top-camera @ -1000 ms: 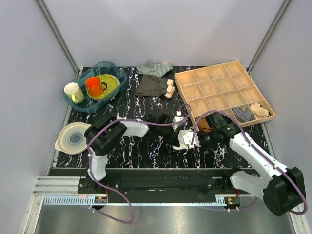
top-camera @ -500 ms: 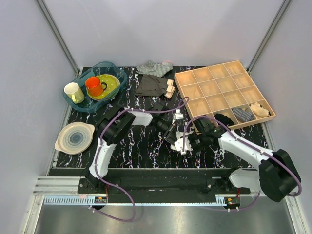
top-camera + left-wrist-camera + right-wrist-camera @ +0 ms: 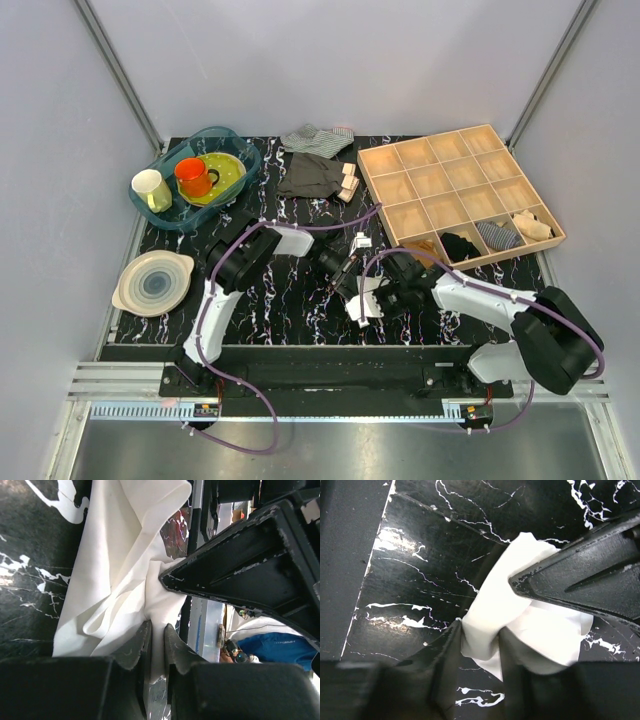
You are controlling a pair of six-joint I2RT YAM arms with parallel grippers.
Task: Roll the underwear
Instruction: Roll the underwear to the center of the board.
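Seen from above, the 2 arms meet at the middle of the black marbled table [image 3: 270, 310], just in front of the wooden compartment tray [image 3: 425, 139]. Between them lies the underwear [image 3: 368, 303], a small white cloth, crumpled on the tabletop.

The left gripper [image 3: 155, 630] has its fingers almost pressed together, pinching a thin fold of the white cloth. The right gripper [image 3: 480, 636] has its fingers set wider, clasping a bunched corner of the same garment.

We judge this to be early in the rolling. The cloth is gathered and creased, with no tidy roll formed yet. The next move seems to call for 1 gripper to anchor its edge while the other turns the cloth over itself. The fabric is thin and soft, so we expect it to sag or slip free under an uneven pull.

The overhead view shows where the garment sits, but the grippers hide most of it. Only the 2 wrist views show each pinch and the folds close up.
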